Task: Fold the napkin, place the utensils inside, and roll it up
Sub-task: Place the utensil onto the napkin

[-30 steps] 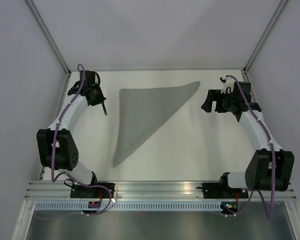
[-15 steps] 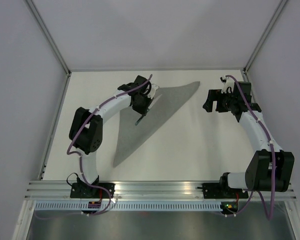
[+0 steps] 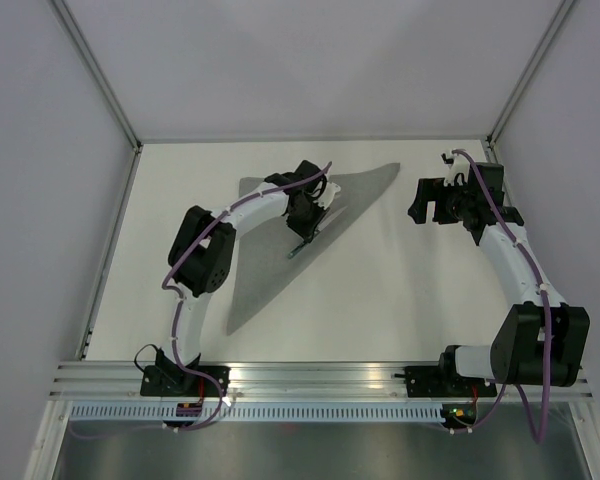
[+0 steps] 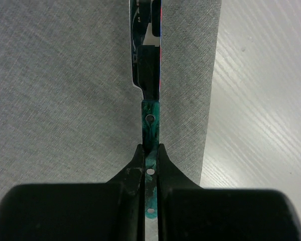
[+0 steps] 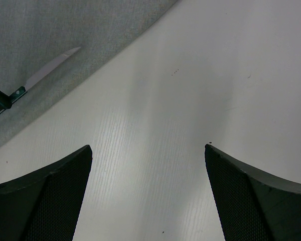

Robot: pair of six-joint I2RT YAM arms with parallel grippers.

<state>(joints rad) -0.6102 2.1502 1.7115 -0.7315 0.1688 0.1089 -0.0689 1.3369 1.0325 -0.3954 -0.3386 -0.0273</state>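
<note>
One knife [image 4: 149,98] is pinched by its green handle in the left gripper [image 4: 149,150], blade above the folded grey napkin [image 3: 265,270], just inside its slanted edge. The right gripper [image 5: 147,155] hangs wide open and empty over the table [image 3: 400,290]. Best to lower gently, lay the knife flat well inside the edge, then release.

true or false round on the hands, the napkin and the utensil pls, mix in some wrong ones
1. The left hand is shut on a utensil. True.
2. The right hand grips the napkin. False: it is open over the bare table and holds nothing.
3. The napkin lies folded into a triangle. True.
4. The utensil lies loose on the table, away from the napkin. False: it is held by its green handle above the napkin, near the cloth's edge.
</note>
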